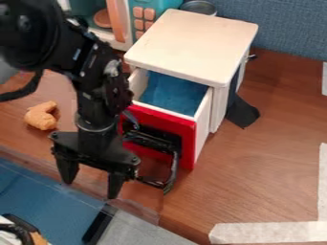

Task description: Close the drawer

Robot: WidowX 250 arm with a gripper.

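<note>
Wood counter (262,191) under the open red-fronted drawer (188,139); your claw (90,188) beside its front, fingers spread wide, gripping nothing.

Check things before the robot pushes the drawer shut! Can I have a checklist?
1. Drawer sticking out, ready to push: ok.
2. Gripper not holding anything: ok, its fingers are apart with nothing between.
3. Little cabinet standing upright: ok.
4. Orange toy outside the drawer: ok, it's on the table.
5. Gripper touching the red front: cannot tell, black parts overlap it here.
6. Drawer slides smoothly: cannot tell.
</note>
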